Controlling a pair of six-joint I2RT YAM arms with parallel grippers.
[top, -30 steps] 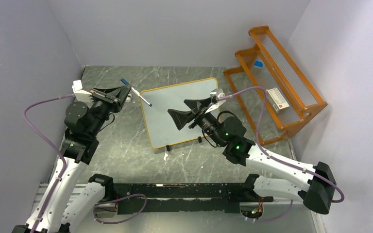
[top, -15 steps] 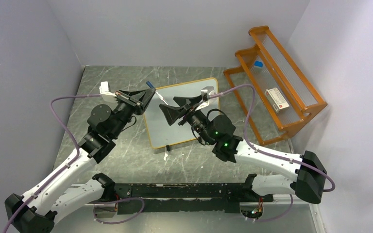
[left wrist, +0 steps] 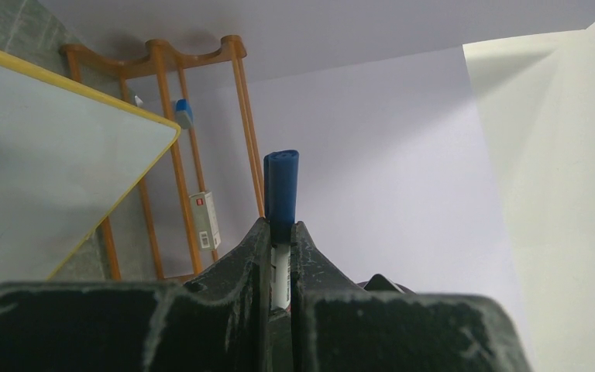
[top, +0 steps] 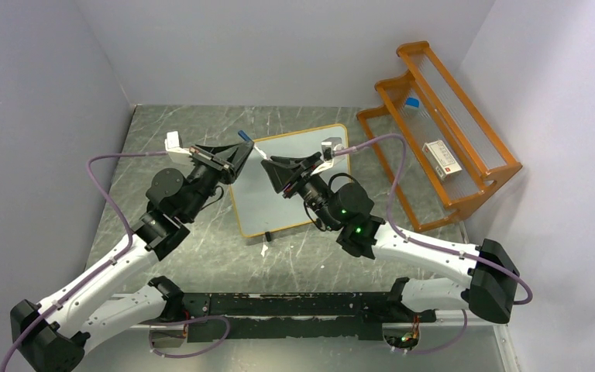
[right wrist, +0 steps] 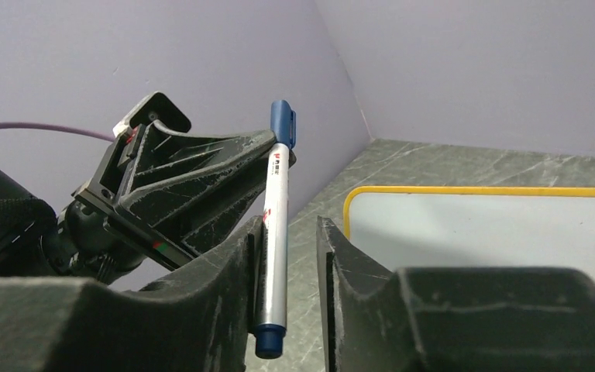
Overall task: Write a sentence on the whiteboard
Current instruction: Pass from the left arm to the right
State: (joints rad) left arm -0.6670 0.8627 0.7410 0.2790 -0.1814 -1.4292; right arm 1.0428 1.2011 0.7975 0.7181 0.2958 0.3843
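Note:
The whiteboard (top: 310,143) lies on the marble table, orange-framed, and no sentence is in view on its bare surface (right wrist: 496,232). Above its left edge both grippers meet tip to tip. My left gripper (top: 240,149) is shut on a blue-capped white marker (top: 249,142), gripping it just below the cap (left wrist: 281,190). My right gripper (top: 269,164) has its jaws around the marker's barrel (right wrist: 275,232). The barrel rests against one of the right fingers (right wrist: 252,256), and a gap still shows on the other side. The board's corner (left wrist: 39,155) appears in the left wrist view.
An orange wooden rack (top: 441,124) stands at the right, holding a small white box (top: 440,159) and a blue-and-grey block (top: 412,105). Walls close in behind and on both sides. The board's black feet (top: 267,235) face the arms.
My left arm swung right, carrying the marker over the board's left edge. My right gripper moved left to meet it, and its jaws narrowed around the barrel.

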